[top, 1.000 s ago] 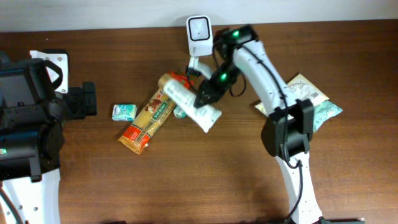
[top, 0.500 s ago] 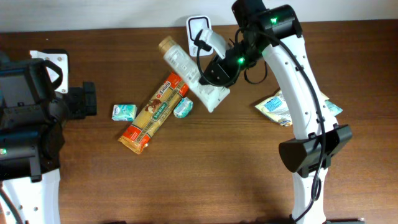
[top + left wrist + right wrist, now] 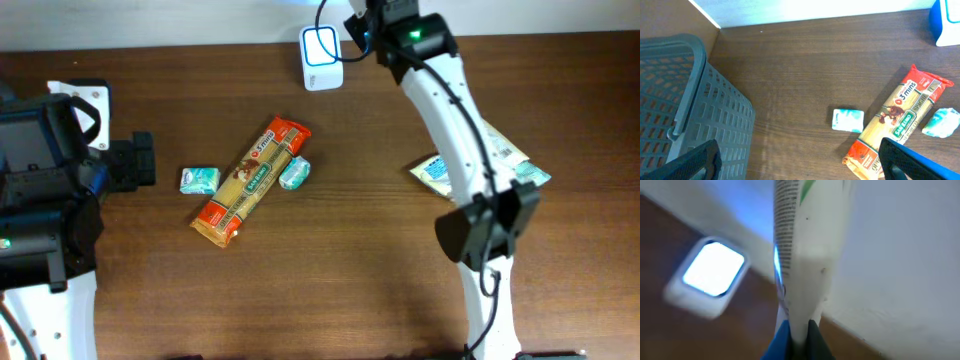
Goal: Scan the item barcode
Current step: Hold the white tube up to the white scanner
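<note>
– Up at the top edge of the overhead view, the right arm [image 3: 450, 110] is stretched way back now. A second ago it was low over the spaghetti pack [image 3: 250, 180] with the white tube held across it. Now the pack lies bare mid-table and the tube's gone from that view. Lifted for the scan?

– Looks like it. The right wrist cam shows the white tube [image 3: 812, 245] up in front of the back wall, just above and beside the scanner [image 3: 710, 275]. The right gripper [image 3: 797, 339] is clamped tight on its narrow flat end. The scanner window glows blue-white, and small print [image 3: 784, 225] runs down the tube's left edge, the scanner side. I'd call it mid-presentation; can't tell if it's read.

– What's hidden?

– The grey basket [image 3: 680, 100] is cut off at the left of the left wrist frame. The left gripper [image 3: 797, 155] is spread wide and empty, with only its fingertips poking into the bottom corners. Overhead, the tube is off the top edge or behind the wrist. The right wrist shot is blurred, so the print's unreadable and the cap end is out of frame. The two mint sachets [image 3: 199, 180] are too small to read.
</note>
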Tool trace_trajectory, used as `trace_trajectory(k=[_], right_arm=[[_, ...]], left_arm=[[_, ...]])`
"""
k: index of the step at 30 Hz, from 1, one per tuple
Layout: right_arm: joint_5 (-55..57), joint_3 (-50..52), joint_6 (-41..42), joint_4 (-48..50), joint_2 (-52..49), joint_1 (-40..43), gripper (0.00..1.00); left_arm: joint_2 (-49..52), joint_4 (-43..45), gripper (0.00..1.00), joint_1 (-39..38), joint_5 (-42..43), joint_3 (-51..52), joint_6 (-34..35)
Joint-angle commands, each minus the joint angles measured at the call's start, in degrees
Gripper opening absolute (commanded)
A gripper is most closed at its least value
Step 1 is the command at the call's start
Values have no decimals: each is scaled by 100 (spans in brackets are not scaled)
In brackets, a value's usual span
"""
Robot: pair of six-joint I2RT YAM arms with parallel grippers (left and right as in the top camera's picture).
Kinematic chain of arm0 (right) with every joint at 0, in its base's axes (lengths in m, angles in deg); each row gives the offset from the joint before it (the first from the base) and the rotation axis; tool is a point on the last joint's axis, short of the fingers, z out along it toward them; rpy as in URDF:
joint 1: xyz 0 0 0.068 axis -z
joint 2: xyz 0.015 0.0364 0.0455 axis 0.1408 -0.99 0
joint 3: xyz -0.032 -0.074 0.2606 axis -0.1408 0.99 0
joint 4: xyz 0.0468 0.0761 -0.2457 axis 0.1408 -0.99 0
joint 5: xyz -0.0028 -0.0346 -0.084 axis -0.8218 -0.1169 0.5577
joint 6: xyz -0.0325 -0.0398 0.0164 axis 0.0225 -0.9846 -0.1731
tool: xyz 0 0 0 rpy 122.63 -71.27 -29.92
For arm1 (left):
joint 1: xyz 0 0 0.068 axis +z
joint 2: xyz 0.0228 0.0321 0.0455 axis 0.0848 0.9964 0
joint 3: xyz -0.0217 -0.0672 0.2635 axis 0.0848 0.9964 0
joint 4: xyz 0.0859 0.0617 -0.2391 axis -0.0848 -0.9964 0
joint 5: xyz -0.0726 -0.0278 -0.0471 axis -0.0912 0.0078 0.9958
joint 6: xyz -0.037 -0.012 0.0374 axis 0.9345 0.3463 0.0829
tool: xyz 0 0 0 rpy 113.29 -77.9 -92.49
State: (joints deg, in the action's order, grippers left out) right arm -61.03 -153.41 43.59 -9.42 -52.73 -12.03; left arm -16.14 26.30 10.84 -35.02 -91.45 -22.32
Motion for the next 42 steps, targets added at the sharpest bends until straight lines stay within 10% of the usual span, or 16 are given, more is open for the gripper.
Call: trace_trajectory(k=[1,29,42], right_arm=[[1252,-109,-1126,813,-518,-131,4],[2002,-109,-1370,857,-1596,-656,4],[522,-109,-61,-503,17,-726,4]], left_arm=[[-22,11,99,20,-2,-24,72],[-22,11,99,20,-2,-24,72],[-22,11,99,20,-2,-24,72]])
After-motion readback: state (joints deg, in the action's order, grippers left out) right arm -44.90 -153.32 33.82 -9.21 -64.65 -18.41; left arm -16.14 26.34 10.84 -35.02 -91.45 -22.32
